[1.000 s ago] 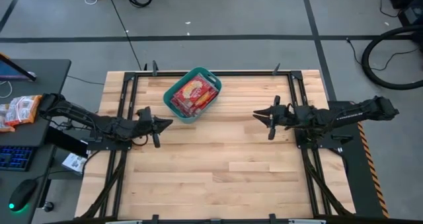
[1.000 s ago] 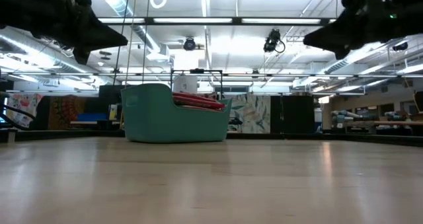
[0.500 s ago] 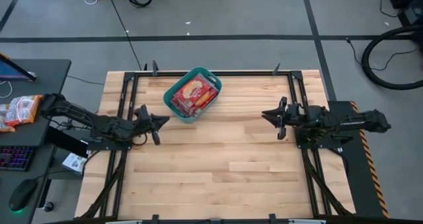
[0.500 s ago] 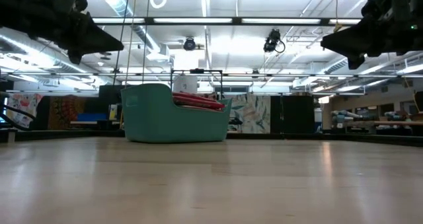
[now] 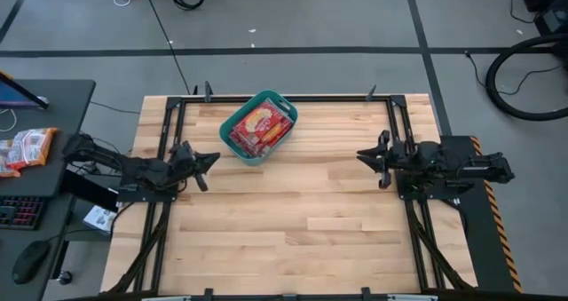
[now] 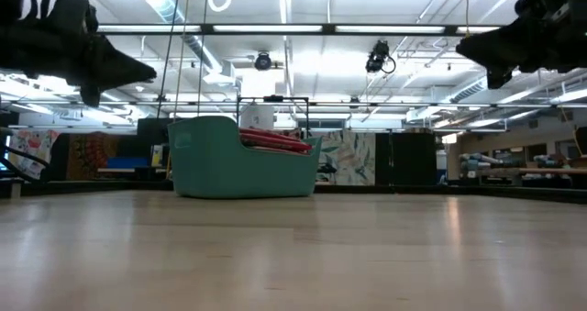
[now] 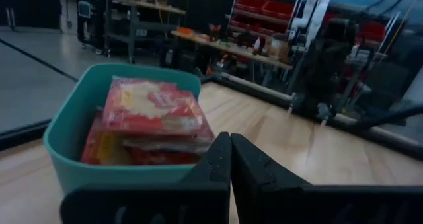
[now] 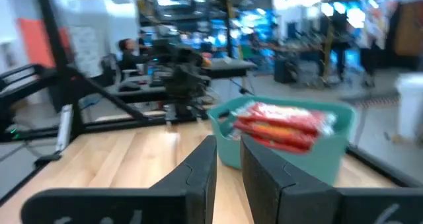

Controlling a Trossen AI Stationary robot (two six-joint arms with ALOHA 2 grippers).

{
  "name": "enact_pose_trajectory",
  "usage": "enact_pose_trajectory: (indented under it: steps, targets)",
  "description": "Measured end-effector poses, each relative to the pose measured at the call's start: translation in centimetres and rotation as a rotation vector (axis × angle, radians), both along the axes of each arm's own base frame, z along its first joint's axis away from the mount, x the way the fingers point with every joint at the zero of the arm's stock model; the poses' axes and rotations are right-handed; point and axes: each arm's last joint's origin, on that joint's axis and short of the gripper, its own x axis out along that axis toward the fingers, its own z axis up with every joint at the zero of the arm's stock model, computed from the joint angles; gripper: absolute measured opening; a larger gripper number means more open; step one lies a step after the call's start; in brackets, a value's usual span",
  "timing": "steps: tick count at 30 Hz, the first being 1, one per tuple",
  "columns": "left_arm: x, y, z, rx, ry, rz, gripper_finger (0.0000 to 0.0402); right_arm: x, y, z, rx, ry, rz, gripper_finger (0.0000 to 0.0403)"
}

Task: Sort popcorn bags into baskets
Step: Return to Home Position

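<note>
Teal tub [image 5: 225, 123] stacked with red popcorn bags [image 5: 261, 126] on a wooden table [image 5: 293, 221]
The tub sits askew near the surface's far edge, left of its middle, with bags piled above its rim. Left gripper [image 5: 214, 157] hovers over the left side, just beside the tub, fingers pressed together and holding nothing. Right gripper [image 5: 360, 154] hangs over the right side, well apart from the tub, fingers a narrow gap apart, also empty; both point inward

The basket [image 5: 228, 123] at twelve o'clock is teal; the popcorn bags [image 5: 262, 126] in it are red with cream-yellow labels. The counter [image 5: 293, 221] is pale wood in staggered planks.
</note>
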Motion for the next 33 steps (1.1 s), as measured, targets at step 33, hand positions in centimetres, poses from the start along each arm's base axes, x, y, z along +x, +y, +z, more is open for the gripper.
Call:
enact_pose_trajectory:
  steps: [33]
  targets:
    - [-0.4,-1.0,1.3,0.371,0.039,-0.178,0.0017,-0.3,-0.6,1.2,-0.122,-0.083,-0.233,0.0073]
